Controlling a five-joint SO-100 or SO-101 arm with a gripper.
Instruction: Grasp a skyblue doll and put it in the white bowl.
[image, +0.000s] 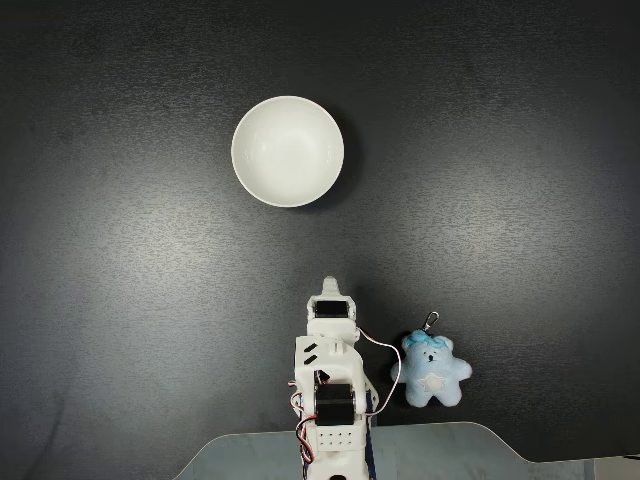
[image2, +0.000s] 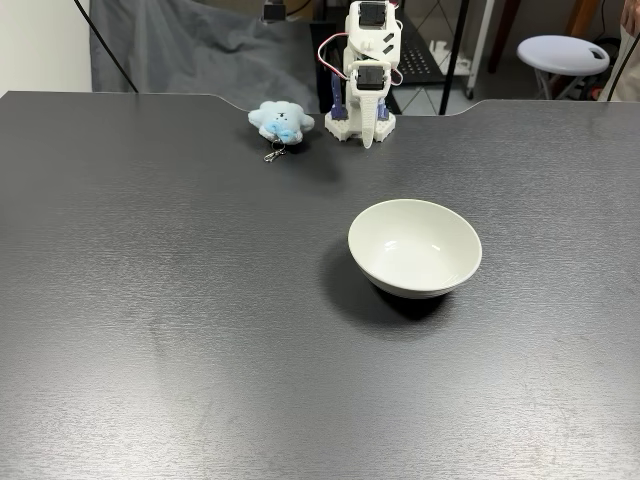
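The skyblue doll (image: 435, 370) lies flat on the black table just right of the arm's base in a fixed view, its metal clasp toward the table's middle. Seen from across the table, the doll (image2: 281, 119) sits left of the arm. The white bowl (image: 288, 150) stands empty near the table's middle, well away from the doll; its smooth inside (image2: 412, 245) holds nothing. My gripper (image: 331, 287) is folded in over the base, fingers together and holding nothing. Its tip (image2: 368, 138) points down at the table, beside the doll and not touching it.
The arm's white base (image: 332, 425) is fixed at the table's edge by a cut-out. Behind the table stand a white stool (image2: 562, 52) and a grey cloth (image2: 180, 45). Dark tabletop (image2: 200, 300) stretches all around the bowl.
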